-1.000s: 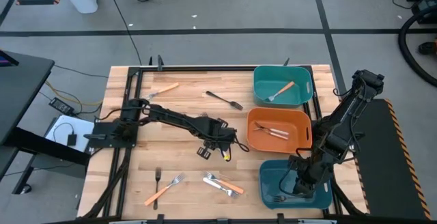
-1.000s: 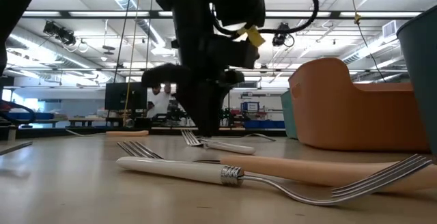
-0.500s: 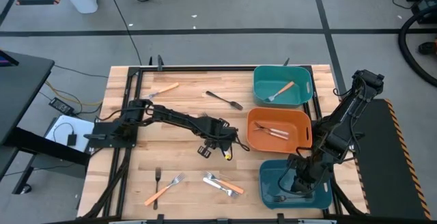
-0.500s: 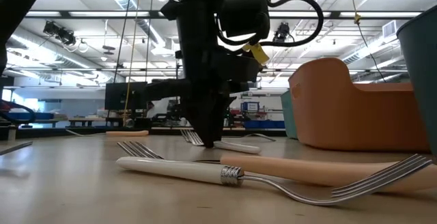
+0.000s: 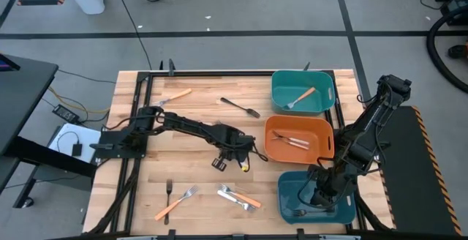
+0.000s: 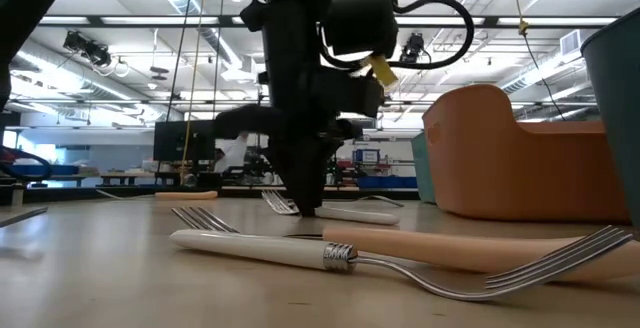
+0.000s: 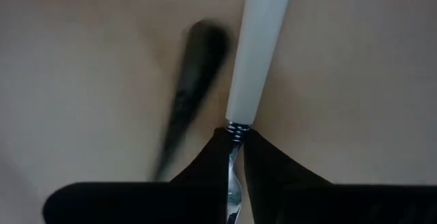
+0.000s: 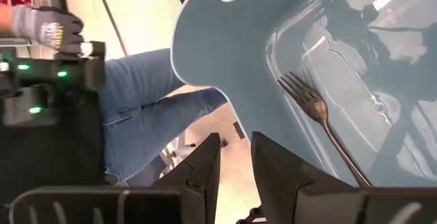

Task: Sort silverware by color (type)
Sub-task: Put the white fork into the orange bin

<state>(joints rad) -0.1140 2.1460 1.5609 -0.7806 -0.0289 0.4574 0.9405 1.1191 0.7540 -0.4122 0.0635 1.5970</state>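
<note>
My left gripper (image 5: 235,154) points down at the table's middle, shut on a white-handled fork (image 7: 256,46) that lies flat on the wood. A dark fork (image 7: 191,80) lies blurred beside it. In the low view the fingers (image 6: 305,203) stand on the table in front of this fork's handle (image 6: 340,211). My right gripper (image 8: 235,159) hangs open over the dark blue bin (image 5: 289,192) at the near right, where a dark grey fork (image 8: 317,111) lies on the floor of the bin. My left gripper pinches the fork's metal neck (image 7: 234,157) between its two fingers, just below the ribbed collar at the end of the white handle. The fingers come from above, pointing down, and lie across the fork. The fork lies flat on the table.
A teal bin (image 5: 281,97) at the far right holds an orange-handled fork; the orange bin (image 5: 272,143) below it holds forks. Loose forks lie at the far left (image 5: 178,94), far middle (image 5: 240,107) and along the near edge (image 5: 169,189), (image 5: 175,203), (image 5: 238,196).
My left gripper has tipped a little and settled down onto the same spot over the white-handled fork. The fork has shifted a little.
</note>
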